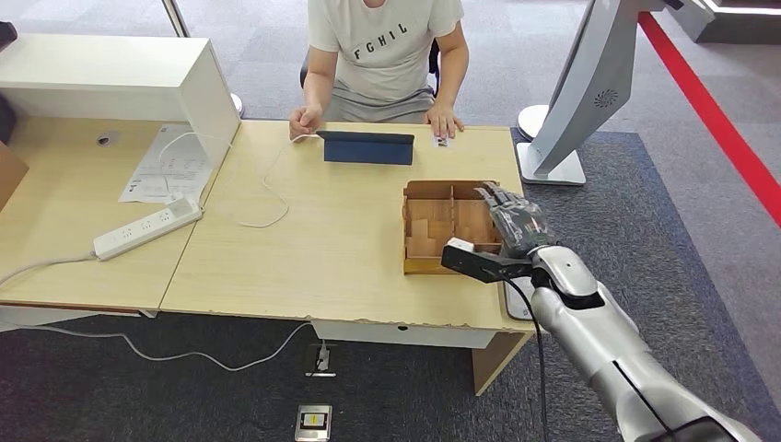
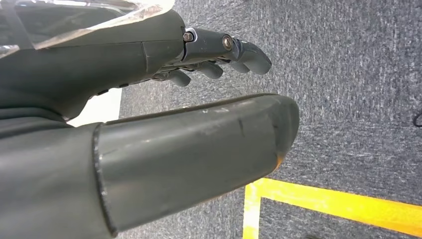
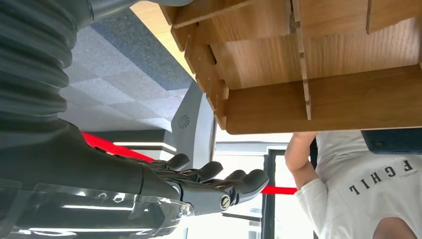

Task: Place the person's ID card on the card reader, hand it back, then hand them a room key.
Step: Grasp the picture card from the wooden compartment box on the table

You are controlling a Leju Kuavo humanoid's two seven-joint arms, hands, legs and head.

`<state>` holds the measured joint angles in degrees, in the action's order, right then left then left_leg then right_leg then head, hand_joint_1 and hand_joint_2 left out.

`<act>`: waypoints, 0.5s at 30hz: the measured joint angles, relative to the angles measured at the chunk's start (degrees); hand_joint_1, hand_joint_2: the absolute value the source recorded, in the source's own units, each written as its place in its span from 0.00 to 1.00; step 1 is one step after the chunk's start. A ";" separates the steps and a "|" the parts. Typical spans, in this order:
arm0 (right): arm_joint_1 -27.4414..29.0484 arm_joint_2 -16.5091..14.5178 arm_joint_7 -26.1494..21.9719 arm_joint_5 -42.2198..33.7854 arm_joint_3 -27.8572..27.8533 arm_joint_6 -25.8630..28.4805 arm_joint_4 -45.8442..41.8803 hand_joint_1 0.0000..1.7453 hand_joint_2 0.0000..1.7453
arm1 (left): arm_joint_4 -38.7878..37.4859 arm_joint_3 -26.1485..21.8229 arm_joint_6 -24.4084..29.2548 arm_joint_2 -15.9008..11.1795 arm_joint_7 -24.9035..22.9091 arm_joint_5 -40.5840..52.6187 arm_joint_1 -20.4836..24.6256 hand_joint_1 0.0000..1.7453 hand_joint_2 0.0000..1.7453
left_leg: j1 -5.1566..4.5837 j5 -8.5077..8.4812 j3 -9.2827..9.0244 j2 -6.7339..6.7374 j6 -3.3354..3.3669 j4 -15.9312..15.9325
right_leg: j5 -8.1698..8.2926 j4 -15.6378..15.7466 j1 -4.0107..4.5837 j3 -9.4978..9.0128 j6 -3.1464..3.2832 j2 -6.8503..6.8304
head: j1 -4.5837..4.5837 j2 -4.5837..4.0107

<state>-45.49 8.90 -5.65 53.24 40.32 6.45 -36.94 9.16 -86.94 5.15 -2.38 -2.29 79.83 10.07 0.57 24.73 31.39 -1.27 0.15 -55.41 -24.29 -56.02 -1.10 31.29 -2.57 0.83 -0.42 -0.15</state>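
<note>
Head view first: the right hand (image 1: pixel 505 232) is seen at the table's (image 1: pixel 304 249) right edge, held over the near right part of the wooden divided box (image 1: pixel 440 226), fingers stretched out and apart, nothing grasped. From the right wrist view the same released fingers (image 3: pixel 219 180) are seen just beside the box's outer wall (image 3: pixel 318 99), not inside any compartment. The left hand (image 2: pixel 149 124) is seen hanging over carpet, fingers loosely extended, holding nothing. The box's compartments hold flat wood-coloured cards; whether these are room keys cannot be told. Farther on, near the far edge, a dark blue card reader (image 1: pixel 367 147) is set, with no card visible on it. Beyond it, a small card-like item (image 1: pixel 444 142) is covered partly by the person's hand (image 1: pixel 443 121) at the far edge; it is judged to be the ID card. The collecting step seems to be in hand: a forward reach past the box is called for next.
</note>
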 joint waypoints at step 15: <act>-1.07 -0.89 -1.40 -1.84 0.57 -0.04 1.87 0.00 1.00 | 0.00 -0.17 1.10 0.00 0.17 0.05 0.00 0.00 0.00 | 0.00 0.00 0.01 0.00 0.00 0.00 | 0.00 0.01 0.00 0.01 0.00 0.00 | 0.01 0.00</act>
<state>-46.56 8.01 -7.05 51.40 40.89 6.41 -35.08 9.16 -87.11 6.26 -2.38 -2.12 79.88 10.07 0.57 24.73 31.40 -1.28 0.15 -55.41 -24.29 -56.02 -1.10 31.30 -2.57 0.83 -0.40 -0.15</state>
